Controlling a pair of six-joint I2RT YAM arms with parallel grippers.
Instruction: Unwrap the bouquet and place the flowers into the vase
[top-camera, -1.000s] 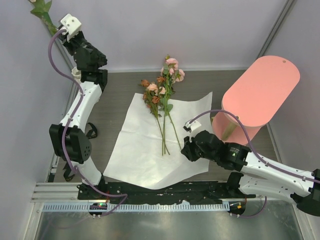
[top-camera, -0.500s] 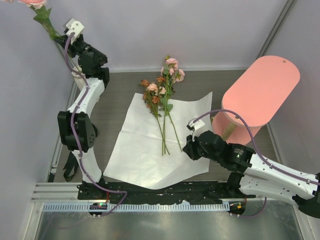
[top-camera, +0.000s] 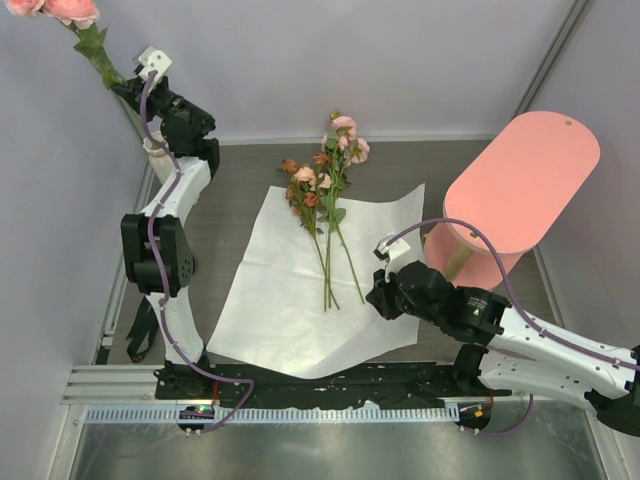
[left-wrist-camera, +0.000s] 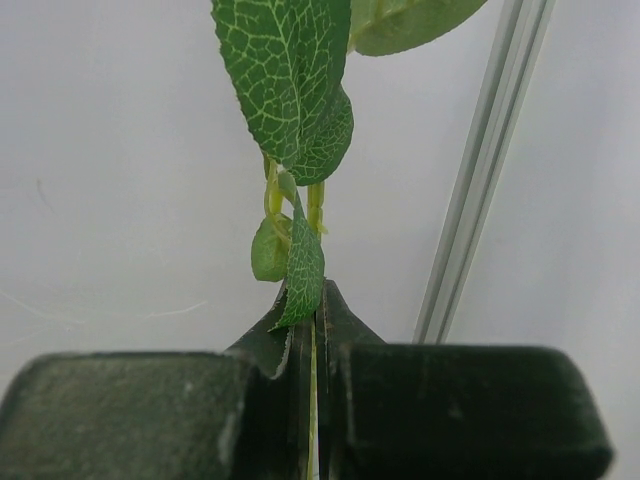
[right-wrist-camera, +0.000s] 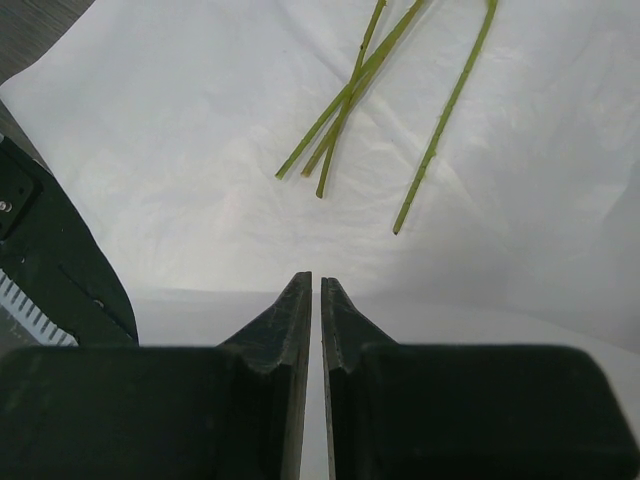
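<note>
Pink rose (top-camera: 62, 10) hangs high at far left, its stem pinched in the left claw (top-camera: 118, 80). Other flowers (top-camera: 325, 190) lie on the unfolded paper (top-camera: 290, 310), where the right claw (top-camera: 378, 297) hovers nearly closed and empty. Next, I judge: lower that stem into the vase, which stands by the left wall.

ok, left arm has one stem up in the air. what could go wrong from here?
1. The left fingers pinch the thin stem right at a leaf, so the pink rose could swivel or slip.
2. Its blooms sit in the top view's corner by the wall, partly out of frame, so tilt is hard to track.
3. The right fingers are near-closed over the loose white paper. Grabbing the remaining flowers may drag the sheet.
</note>
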